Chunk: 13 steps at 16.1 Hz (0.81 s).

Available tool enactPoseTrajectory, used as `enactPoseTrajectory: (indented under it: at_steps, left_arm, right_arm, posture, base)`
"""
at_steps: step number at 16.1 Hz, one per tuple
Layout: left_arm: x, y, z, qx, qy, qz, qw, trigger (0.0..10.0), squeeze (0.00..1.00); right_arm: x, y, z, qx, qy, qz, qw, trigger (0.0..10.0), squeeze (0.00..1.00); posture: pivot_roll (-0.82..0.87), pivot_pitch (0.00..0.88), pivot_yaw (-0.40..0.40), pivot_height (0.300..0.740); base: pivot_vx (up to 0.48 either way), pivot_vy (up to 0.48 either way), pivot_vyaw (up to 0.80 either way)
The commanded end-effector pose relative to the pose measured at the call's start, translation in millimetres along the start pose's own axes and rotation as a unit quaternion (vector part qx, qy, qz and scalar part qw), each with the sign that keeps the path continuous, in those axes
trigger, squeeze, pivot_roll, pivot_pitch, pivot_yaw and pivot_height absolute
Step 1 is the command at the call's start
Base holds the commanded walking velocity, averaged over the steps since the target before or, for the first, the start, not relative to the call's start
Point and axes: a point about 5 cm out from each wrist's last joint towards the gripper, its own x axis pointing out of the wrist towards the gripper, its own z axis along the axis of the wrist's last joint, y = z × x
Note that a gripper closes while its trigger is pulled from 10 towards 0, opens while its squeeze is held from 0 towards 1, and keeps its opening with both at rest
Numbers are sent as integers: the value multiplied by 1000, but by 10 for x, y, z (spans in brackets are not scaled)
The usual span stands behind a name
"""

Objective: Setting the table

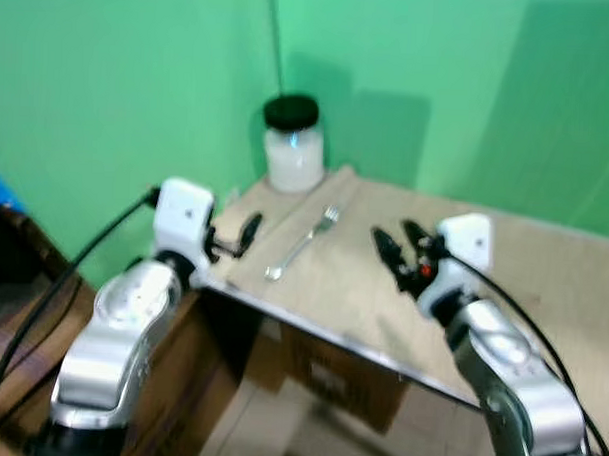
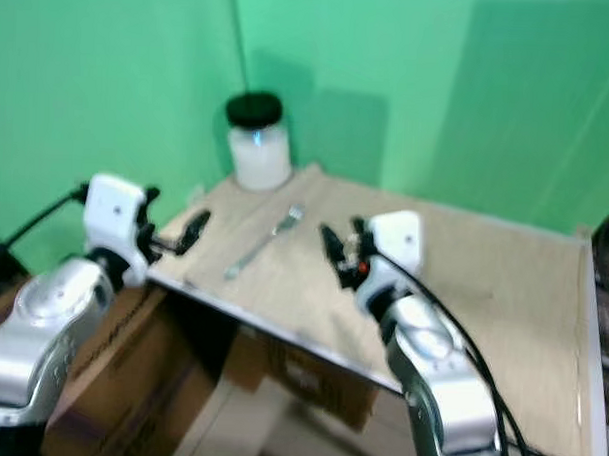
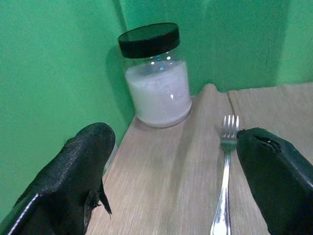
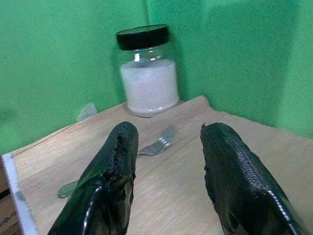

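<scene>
Your fork (image 1: pixel 304 240) lies flat on the worktop (image 2: pixel 502 295), tines toward the far corner where a glass jar (image 1: pixel 293 145) with a black lid and white contents stands against the green wall (image 1: pixel 119 91). The fork sits between your two grippers, apart from both. The left gripper (image 3: pixel 176 181) hovers at the worktop's near-left edge with its jaws spread wide and empty; the right gripper (image 4: pixel 168 171) hangs over the worktop just right of the fork, jaws also released and holding nothing.

Watch three things. The fork is thin and lies flush on the wood, so a descent that is too shallow will likely close on air, and one too deep may jam the fingertips into the surface. A sideways nudge from either gripper could skate it toward the near edge, which is close, with cardboard boxes (image 1: pixel 329 374) below. And a reach overshooting toward the corner risks knocking the jar.

The head views are blurred, so they give you layout but little detail. The left wrist view shows the tines sharply and the handle running just beside one finger. The right wrist view shows the fork's whole length crossing behind its fingers, plus the worktop's pale edge strip (image 4: pixel 19 196).
</scene>
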Motion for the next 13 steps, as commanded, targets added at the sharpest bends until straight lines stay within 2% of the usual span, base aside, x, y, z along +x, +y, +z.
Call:
enactPoseTrajectory:
  at_steps: [1,4,8,11,13]
  left_arm:
    - [19,-53,12,0,-2,-14,1000,10000,1000]
    - [8,-49,-4,0,2,-19,1000,10000,1000]
    - [-1,-54,-38,6,13,-30,999,10000,1000]
    - [2,-26,-88,24,30,-47,998,10000,1000]
    - [11,20,-166,41,64,-58,995,10000,996]
  right_arm:
    - [-15,-66,-3,-5,6,-9,1000,10000,0]
    - [-5,-67,4,-6,7,-6,1000,10000,0]
    - [-8,-73,0,-20,20,7,1000,10000,0]
    - [-24,-58,0,-28,47,55,997,10000,0]
    - [-36,-51,25,-36,55,83,994,10000,0]
  posture:
    - [72,0,109,740]
    - [69,0,111,740]
    - [67,0,112,740]
    - [61,0,115,740]
    - [59,0,116,740]
  base:
    - [289,0,-481]
    - [290,0,-800]
    - [277,0,0]
    - [0,0,0]
    - [0,0,0]
